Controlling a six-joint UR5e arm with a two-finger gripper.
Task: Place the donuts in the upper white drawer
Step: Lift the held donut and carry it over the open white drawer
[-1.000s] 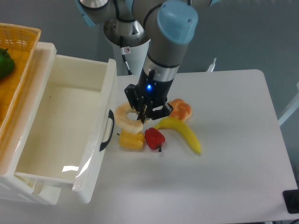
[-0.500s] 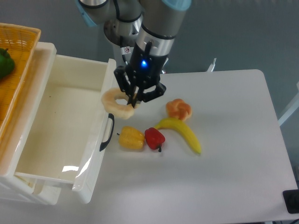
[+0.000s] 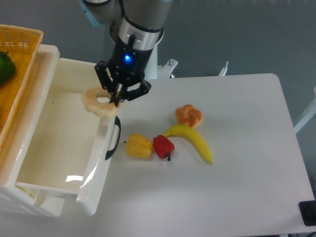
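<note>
A pale beige ring donut (image 3: 97, 102) hangs in the air over the front wall of the upper white drawer (image 3: 59, 133), which is pulled open. My gripper (image 3: 116, 100) is shut on the ring's right side. The orange-brown knotted donut (image 3: 189, 115) lies on the table to the right, well apart from the gripper. The drawer's black handle (image 3: 114, 139) shows just below the held ring.
A yellow pepper (image 3: 138, 146), a red pepper (image 3: 163, 146) and a banana (image 3: 192, 140) lie on the table beside the drawer front. An orange wicker basket (image 3: 17, 64) with a green item (image 3: 5, 66) sits at the far left.
The gripper has lifted the ring donut off the table and carried it up and to the left, from beside the peppers to above the drawer's front wall.
</note>
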